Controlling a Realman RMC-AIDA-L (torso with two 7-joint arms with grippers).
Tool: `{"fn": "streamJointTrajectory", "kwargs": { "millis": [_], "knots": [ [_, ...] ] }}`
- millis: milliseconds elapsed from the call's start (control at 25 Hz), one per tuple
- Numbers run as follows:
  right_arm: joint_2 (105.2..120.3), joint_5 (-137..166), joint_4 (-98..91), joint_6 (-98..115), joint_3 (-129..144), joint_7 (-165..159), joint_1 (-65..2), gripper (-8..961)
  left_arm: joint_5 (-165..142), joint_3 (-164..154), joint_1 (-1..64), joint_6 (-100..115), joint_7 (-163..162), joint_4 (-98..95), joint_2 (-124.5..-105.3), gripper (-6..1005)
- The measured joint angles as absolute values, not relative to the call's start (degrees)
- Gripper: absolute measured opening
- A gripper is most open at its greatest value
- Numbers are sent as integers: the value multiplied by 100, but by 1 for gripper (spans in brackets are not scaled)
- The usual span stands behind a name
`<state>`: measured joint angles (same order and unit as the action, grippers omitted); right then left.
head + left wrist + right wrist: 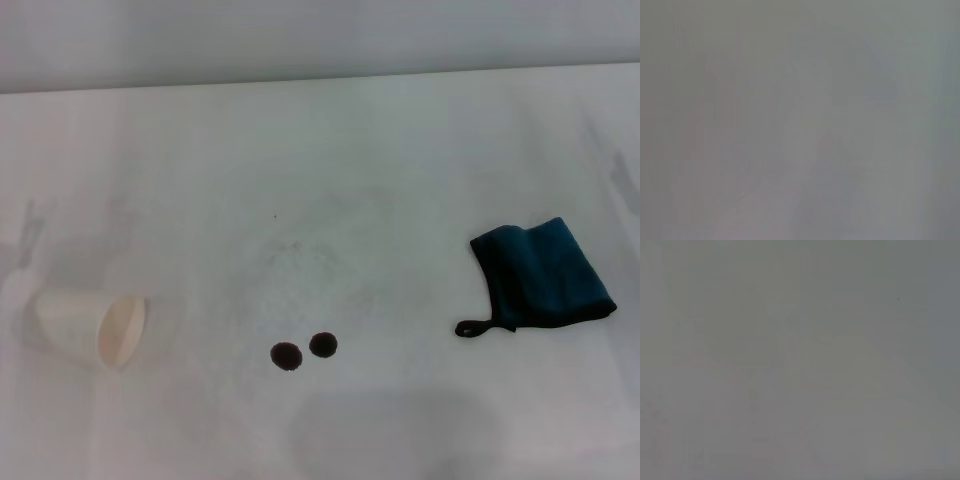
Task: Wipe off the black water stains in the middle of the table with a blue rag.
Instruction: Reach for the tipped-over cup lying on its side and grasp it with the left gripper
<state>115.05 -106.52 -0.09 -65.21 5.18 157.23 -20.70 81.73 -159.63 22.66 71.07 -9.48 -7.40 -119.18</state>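
Two small round black water stains [304, 350] sit side by side on the white table [330, 170], near its front middle. The blue rag [543, 273] lies folded on the table to the right of the stains, its black loop pointing toward the front left. Neither gripper shows in the head view. Both wrist views show only a plain grey blur with nothing to make out.
A white paper cup [88, 326] lies on its side at the left of the table, its mouth facing front right. A tiny dark speck [276, 215] sits behind the stains. The table's far edge [320, 78] meets a pale wall.
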Motion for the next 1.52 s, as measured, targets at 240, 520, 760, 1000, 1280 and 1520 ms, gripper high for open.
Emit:
{"fn": "streamJointTrajectory", "kwargs": {
  "millis": [240,520,760,1000,1280,1520],
  "knots": [
    [11504,-10652,-3,-6522,518,15724,-2043,861,8162,-15969,2238,7161,-938,-738,-11918,874],
    [11505,-10652,38,-6527,518,15723,-2039,862,8162,-15943,2223,7149,-952,-738,-11918,873],
    [11505,-10652,49,-6523,518,15724,-2039,862,8168,-15936,2223,7126,-943,-738,-11918,873],
    [11505,-10652,53,-6521,518,15723,-2055,862,8177,-15939,2240,7116,-939,-737,-11909,874],
    [11505,-10652,14,-6521,518,15724,-2073,862,7646,-15987,2391,7071,-1292,-467,-11829,873],
    [11505,-10652,3,-6521,518,15724,-2066,861,6309,-15990,2877,7028,-3186,936,-11834,874]
  ]
}}
